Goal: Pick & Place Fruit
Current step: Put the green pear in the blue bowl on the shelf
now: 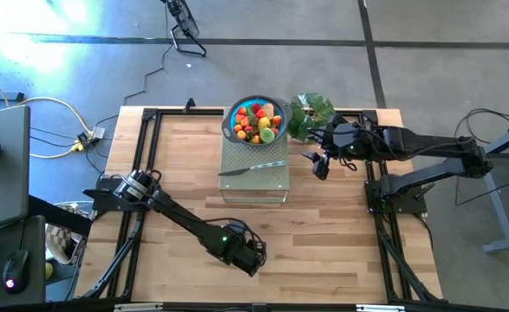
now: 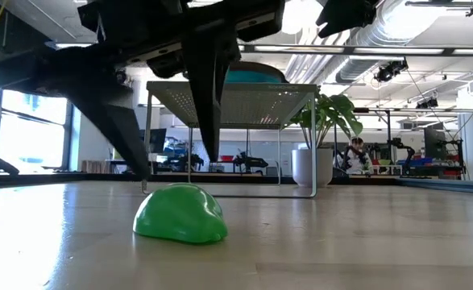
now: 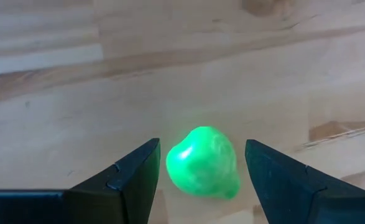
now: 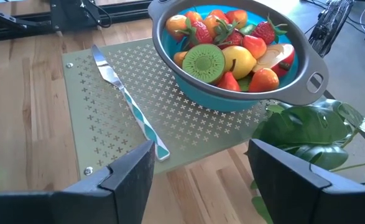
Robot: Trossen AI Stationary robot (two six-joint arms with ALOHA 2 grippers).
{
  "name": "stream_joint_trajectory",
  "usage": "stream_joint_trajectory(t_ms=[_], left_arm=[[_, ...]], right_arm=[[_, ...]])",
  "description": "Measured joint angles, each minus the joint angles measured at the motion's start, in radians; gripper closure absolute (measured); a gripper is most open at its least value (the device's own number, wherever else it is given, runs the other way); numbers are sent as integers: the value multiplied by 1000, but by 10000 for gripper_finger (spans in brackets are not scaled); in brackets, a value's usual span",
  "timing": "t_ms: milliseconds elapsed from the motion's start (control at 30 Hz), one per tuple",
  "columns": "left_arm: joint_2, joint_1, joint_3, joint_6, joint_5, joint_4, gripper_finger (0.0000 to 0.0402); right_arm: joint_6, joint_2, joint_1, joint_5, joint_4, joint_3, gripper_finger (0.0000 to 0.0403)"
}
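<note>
Pale wood planks make up our worktop (image 1: 323,234), and one green toy fruit (image 3: 202,163) lies on it near the front, well away from the blue bowl (image 4: 226,99) full of fruit. Our left pincer (image 3: 198,171) hangs open around the green fruit, one finger on each side, not touching it. We think it is light, hard and slippery, so we should squeeze its round middle. It looks smooth, shiny and lumpy. Our right pincer (image 4: 201,168) waits open near the bowl, holding nothing.

Bright daylight (floor (image 1: 37,43) glare), foreground hand (image 2: 208,121) silhouetted.
</note>
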Motion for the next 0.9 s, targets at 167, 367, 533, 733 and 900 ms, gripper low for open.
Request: stream_joint_trajectory(t_ms=[167,367,533,733,900], left_arm=[[-1,7,1,0,-32,-8,171],[-15,7,0,-28,-64,-22,171],[-21,0,0,-51,-50,-13,171],[-20,-4,0,-53,-45,-3,171],[-20,-1,0,-53,-46,2,171]], right_arm=[[-7,0,0,0,0,0,152],[-10,0,0,0,0,0,152],[-10,0,0,0,0,0,152],[-3,0,0,0,0,0,152],[-6,0,0,0,0,0,152]])
